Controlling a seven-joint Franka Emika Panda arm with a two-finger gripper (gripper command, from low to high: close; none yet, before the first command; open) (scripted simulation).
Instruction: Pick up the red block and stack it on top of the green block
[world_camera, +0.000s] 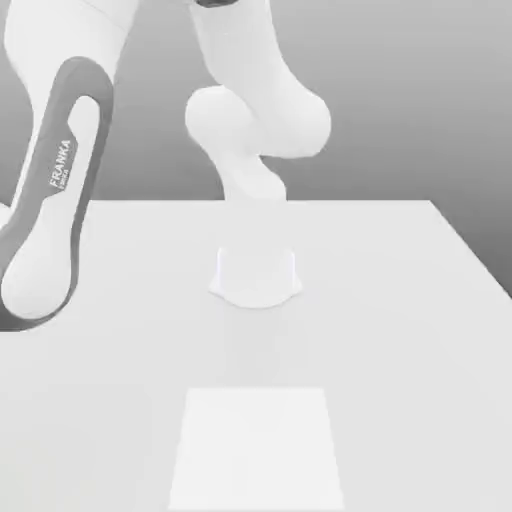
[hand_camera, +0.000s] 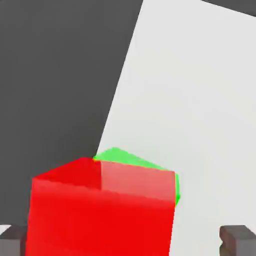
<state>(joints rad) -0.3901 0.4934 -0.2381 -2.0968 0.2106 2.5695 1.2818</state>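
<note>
And here we are, looking down through the hand view, with the red block (hand_camera: 100, 215) big and bright right in front of us, our landmark for everything here! The gripper (hand_camera: 125, 241) stands wide open, its two fingertips on opposite sides of the red block, and it has no grip on it. One fingertip (hand_camera: 12, 242) is right beside the red block, so close that we cannot tell whether they touch, while the other fingertip (hand_camera: 239, 241) stands apart from it, with a clear strip of pale surface in between. And look at the green block (hand_camera: 132, 159)! We see a corner and a thin edge of it peeking out from behind the red block, which covers most of it from this angle; the two overlap in our view, though we cannot tell whether their faces meet. The red block shows us a paler, pinkish band on one face and deep, plain red on the broad face nearest us. Past the blocks we have the pale counter (hand_camera: 185, 90), its straight edge running away from beside the red block, with dark floor (hand_camera: 55, 75) beyond that edge. Over in the exterior view, we get the big white arm (world_camera: 262, 110), bent at its joints, with FRANKA lettered on its grey-trimmed link (world_camera: 62, 190).
</note>
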